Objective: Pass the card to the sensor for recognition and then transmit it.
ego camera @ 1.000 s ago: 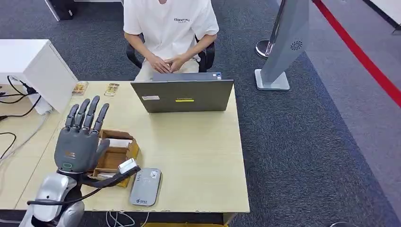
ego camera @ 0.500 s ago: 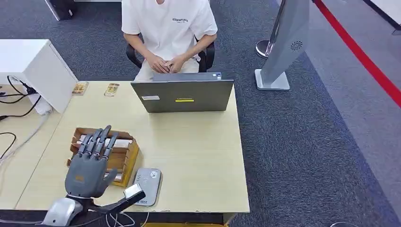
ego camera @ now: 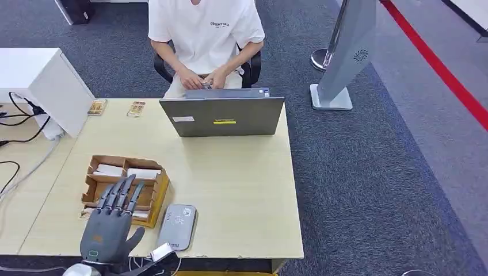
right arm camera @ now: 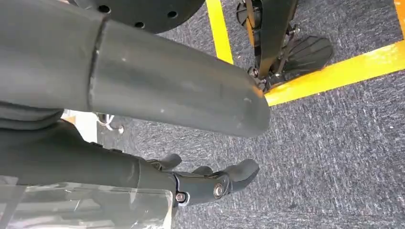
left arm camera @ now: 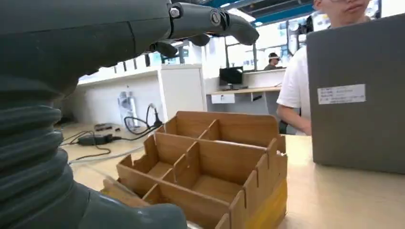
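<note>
The white cards [ego camera: 143, 173] lie flat in the far compartments of the brown partitioned cardboard tray [ego camera: 159, 194] on the pale wooden worktop [ego camera: 241, 190], long axes running across the worktop, ahead of the left hand's fingers [ego camera: 122, 192]. The left hand [ego camera: 107, 230] is much the nearer: it hovers palm-down over the tray's near edge, fingers straight, slightly spread and holding nothing. The flat grey card sensor [ego camera: 177, 226] sits just beside the tray, on the hand's right. The right hand [right arm camera: 210, 183] hangs low beside the body above the carpet, fingers open and nearly straight, holding nothing, well apart from the cards.
</note>
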`<action>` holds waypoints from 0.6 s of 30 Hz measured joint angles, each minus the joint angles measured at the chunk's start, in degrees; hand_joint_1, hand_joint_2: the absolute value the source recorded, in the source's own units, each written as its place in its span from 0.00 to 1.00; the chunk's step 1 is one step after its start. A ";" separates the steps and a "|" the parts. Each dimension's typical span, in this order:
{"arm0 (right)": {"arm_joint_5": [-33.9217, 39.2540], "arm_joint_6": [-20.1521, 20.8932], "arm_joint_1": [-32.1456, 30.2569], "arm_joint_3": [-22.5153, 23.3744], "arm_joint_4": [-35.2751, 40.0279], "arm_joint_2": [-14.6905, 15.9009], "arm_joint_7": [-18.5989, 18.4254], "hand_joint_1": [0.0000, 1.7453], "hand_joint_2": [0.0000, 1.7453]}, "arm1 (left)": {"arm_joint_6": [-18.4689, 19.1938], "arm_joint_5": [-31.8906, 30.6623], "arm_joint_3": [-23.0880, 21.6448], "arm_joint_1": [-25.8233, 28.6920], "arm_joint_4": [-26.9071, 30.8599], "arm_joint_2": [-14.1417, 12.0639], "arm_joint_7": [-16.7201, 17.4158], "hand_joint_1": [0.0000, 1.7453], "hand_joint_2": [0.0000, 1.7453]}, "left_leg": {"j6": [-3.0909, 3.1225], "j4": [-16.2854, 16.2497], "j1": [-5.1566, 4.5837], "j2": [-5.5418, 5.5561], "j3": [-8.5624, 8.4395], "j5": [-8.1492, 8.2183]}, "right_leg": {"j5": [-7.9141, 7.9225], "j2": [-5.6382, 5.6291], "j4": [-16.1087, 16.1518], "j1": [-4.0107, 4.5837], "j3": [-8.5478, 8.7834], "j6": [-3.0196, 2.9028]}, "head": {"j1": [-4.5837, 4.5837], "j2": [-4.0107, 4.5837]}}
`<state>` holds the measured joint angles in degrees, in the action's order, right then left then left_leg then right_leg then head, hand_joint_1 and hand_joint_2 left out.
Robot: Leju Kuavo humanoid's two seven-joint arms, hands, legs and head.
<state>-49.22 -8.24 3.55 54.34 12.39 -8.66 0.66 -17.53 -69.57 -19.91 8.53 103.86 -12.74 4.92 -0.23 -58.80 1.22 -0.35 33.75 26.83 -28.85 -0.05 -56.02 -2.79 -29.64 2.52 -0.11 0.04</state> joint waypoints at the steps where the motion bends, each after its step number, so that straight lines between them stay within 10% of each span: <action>1: -0.09 0.00 0.01 0.02 0.02 0.00 0.02 0.00 0.00 | -0.11 0.11 0.46 0.48 0.00 0.11 0.35 0.00 1.00 | 0.00 0.00 0.00 0.00 0.00 0.00 | 0.00 0.00 0.00 0.00 0.00 0.00 | -0.02 0.00; 18: -0.42 0.26 0.06 1.01 0.35 0.02 1.33 0.00 0.00 | -0.66 -0.20 4.66 3.85 0.00 1.27 2.95 0.00 1.00 | 0.00 0.00 0.00 0.02 0.00 0.00 | -0.01 0.04 0.00 0.00 0.02 -0.02 | 0.00 0.00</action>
<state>-49.64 -7.98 3.61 55.34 12.74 -8.63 1.99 -18.19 -69.77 -15.25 12.39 103.86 -11.47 7.87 -0.23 -58.80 1.22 -0.33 33.74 26.83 -28.86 -0.01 -56.02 -2.79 -29.62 2.50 -0.11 0.04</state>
